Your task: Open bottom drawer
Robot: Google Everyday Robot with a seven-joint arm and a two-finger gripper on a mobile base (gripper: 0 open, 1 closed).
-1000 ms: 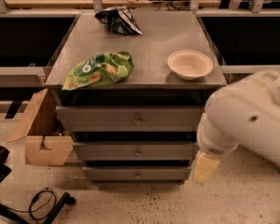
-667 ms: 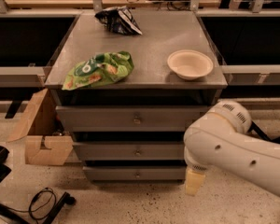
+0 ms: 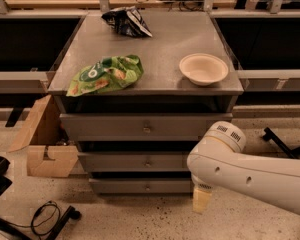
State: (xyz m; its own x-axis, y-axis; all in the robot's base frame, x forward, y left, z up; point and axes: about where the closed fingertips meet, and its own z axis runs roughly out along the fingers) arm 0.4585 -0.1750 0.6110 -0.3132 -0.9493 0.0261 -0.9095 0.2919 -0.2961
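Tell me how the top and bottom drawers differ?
The top drawer has a taller, wider front; the bottom drawer has a thin, narrower one. The top drawer sits right under the cabinet top; the bottom drawer is down by the floor, with the gripper hanging near its right end. Both are grey with a small knob in the middle.

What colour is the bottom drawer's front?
The bottom drawer is plain grey, clear in the camera view; the pincer hangs by its right end.
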